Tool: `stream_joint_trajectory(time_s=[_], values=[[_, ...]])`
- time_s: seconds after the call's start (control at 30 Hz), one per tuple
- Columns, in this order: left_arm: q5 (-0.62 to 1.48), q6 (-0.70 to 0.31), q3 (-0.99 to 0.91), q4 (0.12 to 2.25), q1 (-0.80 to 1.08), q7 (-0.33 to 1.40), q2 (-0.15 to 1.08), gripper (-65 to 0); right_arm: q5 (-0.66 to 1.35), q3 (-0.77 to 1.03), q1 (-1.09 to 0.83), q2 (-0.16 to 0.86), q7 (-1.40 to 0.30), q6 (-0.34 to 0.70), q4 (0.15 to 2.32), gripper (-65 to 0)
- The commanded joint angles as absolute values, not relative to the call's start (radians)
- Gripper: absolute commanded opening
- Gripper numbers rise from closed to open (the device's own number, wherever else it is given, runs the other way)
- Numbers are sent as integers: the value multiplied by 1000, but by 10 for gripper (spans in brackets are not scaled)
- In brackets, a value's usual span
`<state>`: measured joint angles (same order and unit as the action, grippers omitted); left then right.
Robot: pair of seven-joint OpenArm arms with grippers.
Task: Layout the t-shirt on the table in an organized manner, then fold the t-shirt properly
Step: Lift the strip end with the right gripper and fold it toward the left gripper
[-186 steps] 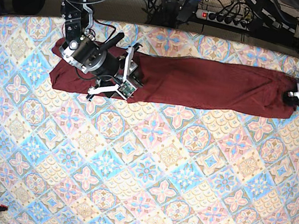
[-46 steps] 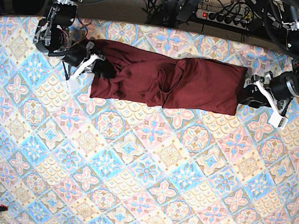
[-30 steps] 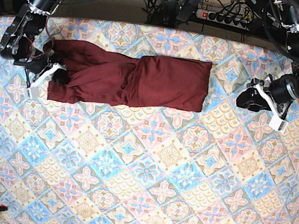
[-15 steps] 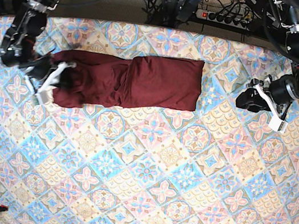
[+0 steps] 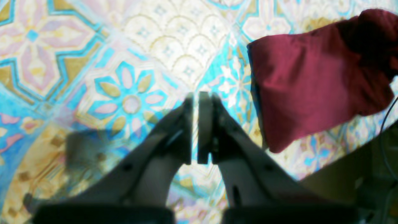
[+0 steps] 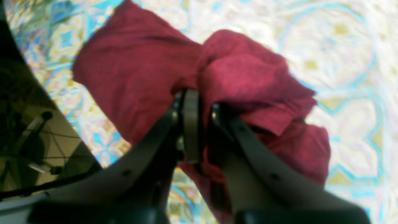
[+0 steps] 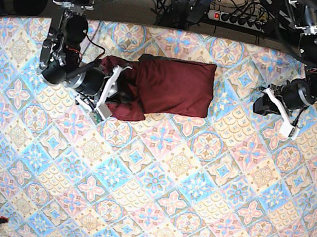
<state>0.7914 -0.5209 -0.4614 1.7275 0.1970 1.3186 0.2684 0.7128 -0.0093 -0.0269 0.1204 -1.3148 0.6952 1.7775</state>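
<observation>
Looking down from the base view, we find the t-shirt (image 7: 166, 89) lying on the table (image 7: 167, 206) toward the far edge, left of the middle. We take the t-shirt as our landmark throughout. Its right portion lies fairly flat as a rough rectangle; its left portion is bunched and doubled over into a rounded lump.

We locate the right gripper (image 7: 106, 94) at the left end of the t-shirt, pressed into the bunched fabric. In the right wrist view, the right gripper (image 6: 200, 124) has its jaws drawn close together with maroon cloth pinched between them, so we read it as clamped on the t-shirt (image 6: 248, 84). Folds of the fabric are piled over and beyond the fingertips, and a flatter flap extends away to the upper left of that view. The view is blurred, so we cannot tell which part of the garment is in the grip.

We locate the left gripper (image 7: 274, 108) well apart from the t-shirt, to the right of its right edge, above bare patterned cloth. In the left wrist view, the left gripper (image 5: 198, 127) has its jaws brought together with only a thin sliver of light between them and nothing held. A corner of the t-shirt (image 5: 314, 81) lies to the upper right of the fingertips, not touching them. The table (image 5: 124, 62) covering shows beneath the closed jaws.
</observation>
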Motion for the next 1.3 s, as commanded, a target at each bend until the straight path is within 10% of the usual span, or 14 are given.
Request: stream_joint_trajectory(time_s=[0.0,0.67,1.27], values=[[777,-522,-458,1744,188,1305,268,-650,742,-15,-7,114,-1291,698,1813,-640],[562,-522,-148,1521,131,1096,228,-650,736,-122,70,15,-1270,698,1824,-639],[555,-522,-145,1469,108,1069,148,-650,453,-564,139,-35,-1090,698,1689,-630]])
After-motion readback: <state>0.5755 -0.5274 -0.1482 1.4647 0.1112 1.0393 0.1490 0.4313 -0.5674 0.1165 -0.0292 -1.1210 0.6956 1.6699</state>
